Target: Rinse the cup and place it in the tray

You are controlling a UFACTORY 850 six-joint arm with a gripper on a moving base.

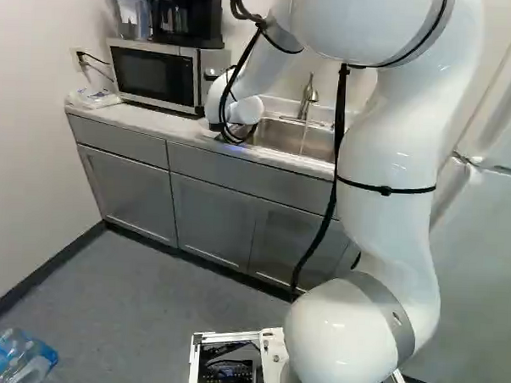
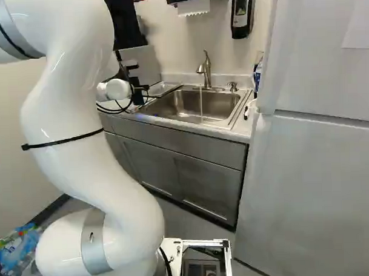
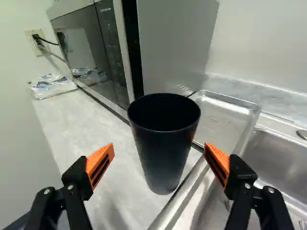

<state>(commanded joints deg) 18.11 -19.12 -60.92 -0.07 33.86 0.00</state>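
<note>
My gripper (image 2: 138, 95) is over the counter left of the sink in the right base view. In the wrist view the gripper (image 3: 159, 152) is open, its orange pads wide apart. A black cup (image 3: 163, 153) stands upright on the counter just ahead, centred between the fingers with a gap on both sides; its mouth faces up. Behind and beside it lies a shallow metal tray (image 3: 223, 122), also visible as the tray (image 2: 163, 88) at the sink's left end. A thin stream of water runs from the faucet (image 2: 205, 69) into the sink (image 2: 184, 106).
A microwave (image 1: 154, 74) stands on the counter (image 3: 91, 139) close behind the cup, with a plastic bag (image 3: 50, 85) beyond. Cabinets (image 1: 212, 215) front the counter. A white refrigerator (image 2: 313, 176) stands to the right. Bottles in plastic wrap (image 1: 12, 355) lie on the floor.
</note>
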